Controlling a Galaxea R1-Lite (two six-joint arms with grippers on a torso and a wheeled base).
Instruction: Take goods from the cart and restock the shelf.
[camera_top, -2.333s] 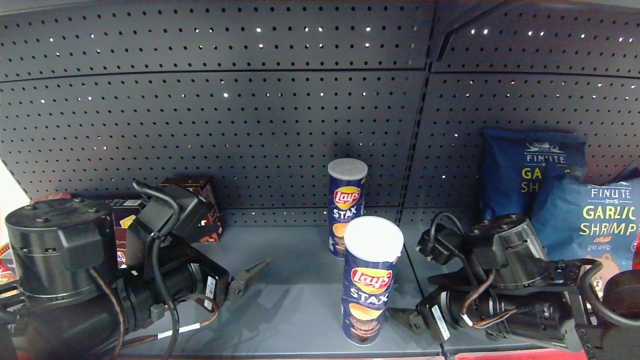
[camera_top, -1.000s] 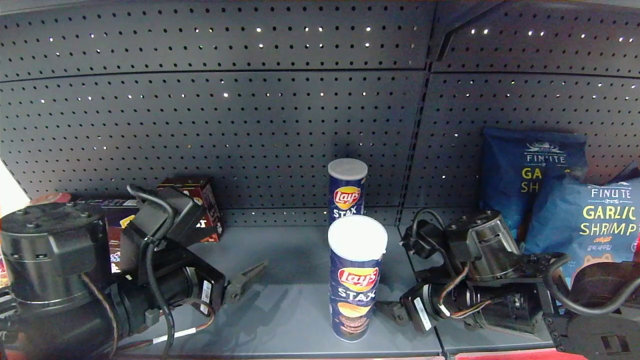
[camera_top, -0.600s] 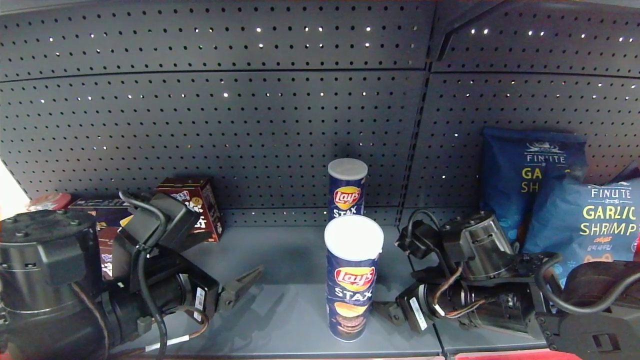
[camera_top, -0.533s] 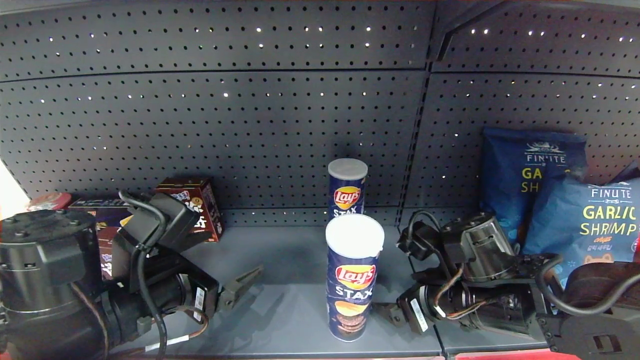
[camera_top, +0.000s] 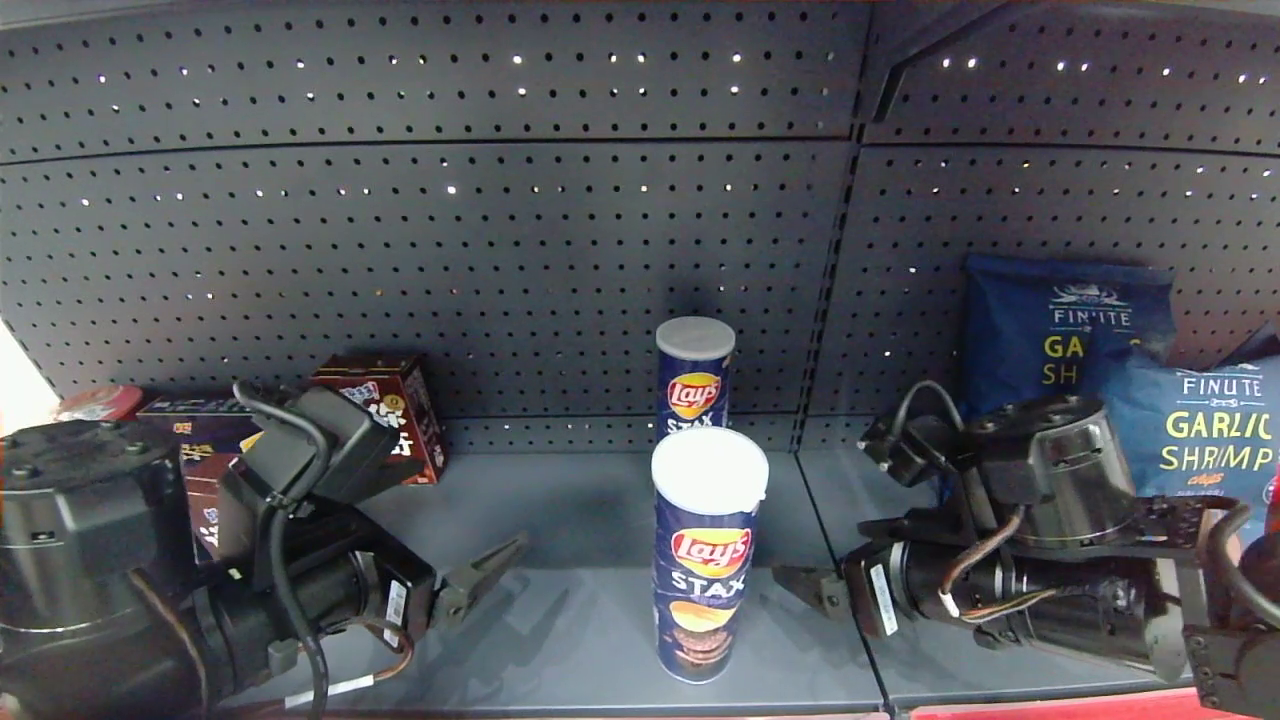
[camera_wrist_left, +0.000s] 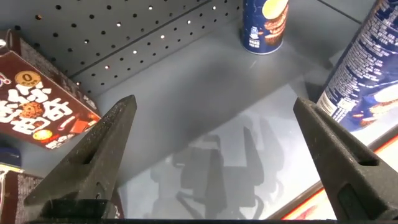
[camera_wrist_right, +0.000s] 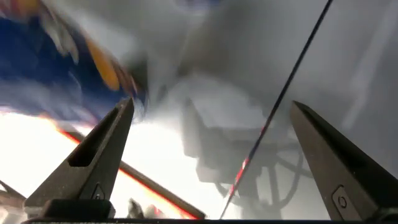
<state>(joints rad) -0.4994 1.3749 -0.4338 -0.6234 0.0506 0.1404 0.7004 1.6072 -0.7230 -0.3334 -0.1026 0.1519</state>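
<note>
Since 0.5 s ago your right gripper (camera_top: 800, 588) has backed away to the right of the front can (camera_top: 708, 560), and its wrist now sits higher and closer to the bags (camera_top: 1195, 430). The can itself has stayed where it was, a little left of its spot 2.3 s ago. You now see that can upright with its white lid on, near the front edge of the shelf (camera_top: 590, 520), directly ahead of the rear can (camera_top: 694, 385), which stands against the pegboard (camera_top: 500, 250). Your right gripper lies low over the shelf just beside the front can, with a small gap showing between them. In the right wrist view its 2 fingers (camera_wrist_right: 93, 162) spread wide with nothing between them, though that view is blurred. Your left gripper (camera_top: 490, 570) hangs low over the shelf, well apart from the front can on its left side. Its fingers (camera_wrist_left: 93, 165) also stand wide apart over bare shelf. From the left wrist you see both cans beyond the fingers and a brown box (camera_wrist_left: 37, 115) lying off to one side. In the head view that box (camera_top: 395, 405) sits by the pegboard behind the left wrist.
</note>
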